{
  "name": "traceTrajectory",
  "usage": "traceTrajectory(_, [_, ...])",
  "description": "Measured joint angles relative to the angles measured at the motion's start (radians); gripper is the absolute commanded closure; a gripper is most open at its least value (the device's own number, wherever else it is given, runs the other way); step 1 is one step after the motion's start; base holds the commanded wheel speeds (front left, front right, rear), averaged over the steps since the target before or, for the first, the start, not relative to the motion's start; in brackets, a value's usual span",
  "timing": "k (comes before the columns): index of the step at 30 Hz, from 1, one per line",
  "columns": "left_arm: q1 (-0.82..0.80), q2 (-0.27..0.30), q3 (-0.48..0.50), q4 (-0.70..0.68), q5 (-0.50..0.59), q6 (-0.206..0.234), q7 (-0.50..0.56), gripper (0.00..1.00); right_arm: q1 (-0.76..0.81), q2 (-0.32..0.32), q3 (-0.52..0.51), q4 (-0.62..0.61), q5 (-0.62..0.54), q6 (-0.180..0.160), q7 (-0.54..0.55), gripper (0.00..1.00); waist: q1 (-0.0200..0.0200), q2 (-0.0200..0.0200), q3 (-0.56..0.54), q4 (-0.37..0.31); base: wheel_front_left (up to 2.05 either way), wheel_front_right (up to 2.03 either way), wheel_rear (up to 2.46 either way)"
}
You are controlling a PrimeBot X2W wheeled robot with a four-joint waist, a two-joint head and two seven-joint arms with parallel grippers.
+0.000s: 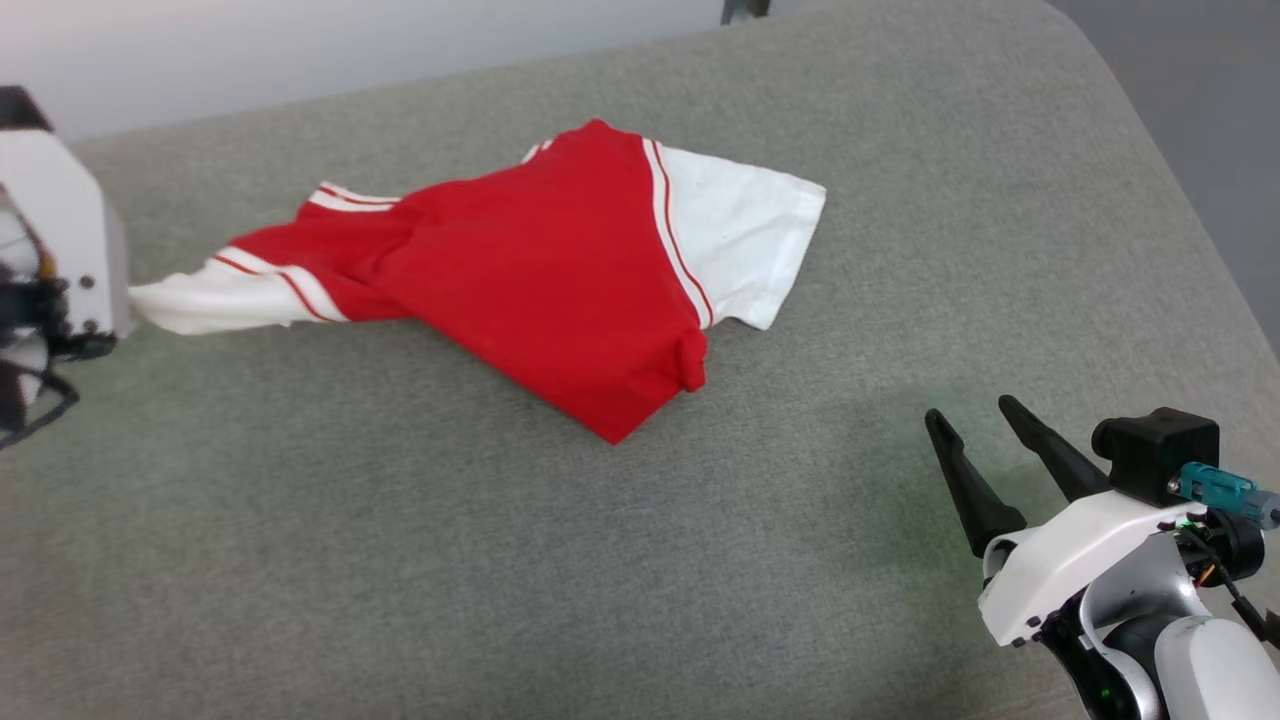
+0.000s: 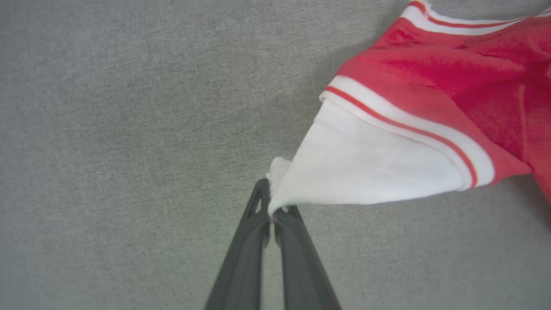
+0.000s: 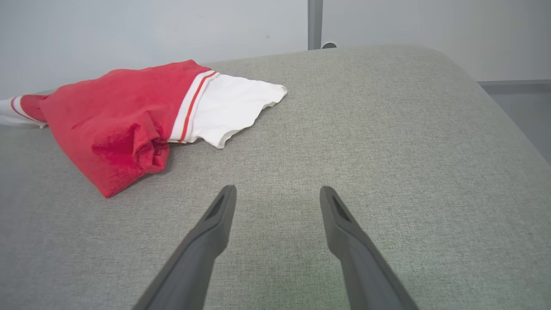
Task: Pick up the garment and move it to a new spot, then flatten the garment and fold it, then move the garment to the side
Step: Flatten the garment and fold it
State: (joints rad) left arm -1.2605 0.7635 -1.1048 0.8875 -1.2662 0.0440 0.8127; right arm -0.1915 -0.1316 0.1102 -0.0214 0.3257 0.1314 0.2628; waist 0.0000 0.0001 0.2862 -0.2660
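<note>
Garment [image 1: 540,270], a red jersey T-shirt with white sleeves and striped trim, lay crumpled mid-surface on the grey woven upholstered pad [image 1: 400,580]. Its long axis ran left to right across the head view, sleeve to sleeve. Left gripper [image 2: 273,209]: dark fingers pinched together on the tip of one white sleeve, cloth drawn taut. Right gripper [image 1: 967,410]: fingers spread, holding nothing, well apart from the shirt, which lay forward-left of it. Judged the free white sleeve its nearer hold. No lettering or label legible.
</note>
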Motion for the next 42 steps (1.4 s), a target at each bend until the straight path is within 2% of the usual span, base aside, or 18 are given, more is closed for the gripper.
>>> traceTrajectory(3, [0.023,0.004,-0.004,0.027,0.018,0.014,-0.055,1.0,-0.002,0.0,-0.002,0.0,0.0,0.0,-0.004,0.0,0.0,0.0,0.015,-0.013,0.0,0.0,0.0])
traceTrajectory(4, [0.028,0.002,0.005,0.035,0.018,0.024,-0.092,0.6,-0.002,0.001,-0.002,0.0,0.0,0.0,-0.005,0.0,0.0,0.0,0.019,-0.017,0.0,0.0,0.0])
traceTrajectory(5, [0.029,-0.001,0.012,0.042,0.018,0.028,-0.124,0.39,-0.002,0.001,-0.002,0.001,0.0,0.0,-0.007,0.0,0.0,0.0,0.023,-0.02,0.0,0.0,0.0])
traceTrajectory(6, [0.029,-0.003,0.011,0.046,0.026,0.025,-0.154,0.24,-0.002,0.002,-0.003,0.001,0.0,0.0,-0.007,0.0,0.0001,0.0,0.026,-0.022,0.0,0.0,0.0])
traceTrajectory(7, [0.03,-0.006,0.007,0.05,0.039,0.02,-0.181,0.0,-0.002,0.003,-0.004,0.002,0.0,0.0,-0.007,0.0,0.0,0.0,0.027,-0.023,0.0,0.0,0.0])
traceTrajectory(10, [0.03,-0.01,0.002,0.062,0.063,0.003,-0.237,0.0,-0.002,0.003,-0.013,0.002,0.0,0.0,-0.007,0.0,0.0,0.0,0.025,-0.016,0.0,0.0,0.0])
traceTrajectory(15, [-0.002,-0.008,-0.037,0.047,0.126,-0.04,-0.265,0.0,0.0,0.003,-0.017,-0.001,-0.002,0.0,0.001,0.0,0.0001,0.0,0.009,0.012,0.0,0.0,0.0])
traceTrajectory(20, [-0.03,-0.022,-0.047,-0.011,0.14,-0.073,-0.272,0.0,0.001,0.003,-0.017,-0.01,-0.003,0.0,0.011,0.0,0.0001,0.0,-0.006,0.044,0.0,0.0,0.0])
traceTrajectory(22, [-0.031,-0.034,-0.053,-0.049,0.142,-0.087,-0.265,0.0,0.002,0.003,-0.019,-0.013,-0.008,0.0,0.012,0.0,0.0001,0.0,-0.01,0.055,0.0,0.0,0.0])
traceTrajectory(29, [0.015,-0.067,-0.078,-0.238,0.082,-0.12,-0.142,0.0,0.004,0.003,-0.012,-0.019,-0.011,0.0,0.017,0.0,0.0,0.0,-0.014,0.065,0.0,0.0,0.0])
traceTrajectory(31, [0.025,-0.065,-0.086,-0.268,0.08,-0.117,-0.131,0.0,0.004,0.004,-0.01,-0.02,-0.01,0.0,0.017,0.0,0.0,0.0,-0.013,0.062,0.0,0.0,0.0])
traceTrajectory(35, [0.046,-0.042,-0.112,-0.396,0.107,-0.074,-0.1,0.0,0.004,0.005,-0.007,-0.017,-0.009,0.0,0.014,0.0,0.0,-0.0001,-0.001,0.046,0.0,0.0,0.0])
traceTrajectory(42, [0.049,-0.024,-0.128,-0.416,0.18,-0.017,-0.119,0.0,-0.001,0.013,0.018,-0.002,0.005,0.0,0.001,0.0,0.0,0.0,0.021,0.016,0.0,0.0,0.0])
